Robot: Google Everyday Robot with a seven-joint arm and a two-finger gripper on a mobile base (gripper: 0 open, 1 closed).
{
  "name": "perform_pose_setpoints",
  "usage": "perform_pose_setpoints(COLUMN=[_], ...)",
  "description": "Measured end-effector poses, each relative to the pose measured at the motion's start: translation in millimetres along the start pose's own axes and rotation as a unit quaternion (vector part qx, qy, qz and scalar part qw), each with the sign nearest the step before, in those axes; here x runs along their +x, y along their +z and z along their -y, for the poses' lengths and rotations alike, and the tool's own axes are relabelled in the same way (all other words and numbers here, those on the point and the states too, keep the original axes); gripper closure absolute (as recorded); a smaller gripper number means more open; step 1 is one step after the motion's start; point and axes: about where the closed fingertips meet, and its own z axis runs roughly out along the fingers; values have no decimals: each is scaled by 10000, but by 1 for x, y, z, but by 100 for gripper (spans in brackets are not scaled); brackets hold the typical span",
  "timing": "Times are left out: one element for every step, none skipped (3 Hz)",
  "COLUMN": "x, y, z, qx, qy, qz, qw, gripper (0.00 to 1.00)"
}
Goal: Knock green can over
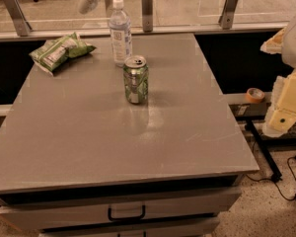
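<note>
The green can (136,80) stands before bottle (120,32); gripper (285,105) seemingly right of table (113,142).

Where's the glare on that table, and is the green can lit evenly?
Camera view: warm, dim light overall; a pale sheen lies on the table just in front of the green can, holding its faint reflection; the can's silver top catches light. The gripper, at the right edge beside the table, looks pale yellow.

Clear water bottle (120,33) and green snack bag (59,51), apart, near far edge of gray table (113,142)
</note>
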Motion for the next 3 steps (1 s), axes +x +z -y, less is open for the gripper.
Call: perform_pose_setpoints(x=[0, -19, -60], y=[0, 9, 46], z=[0, 7, 28], qx=[1, -107, -433], qy=[0, -39, -214], qz=[1, 550, 1726], qw=[10000, 9984, 9838], gripper=[0, 0, 0])
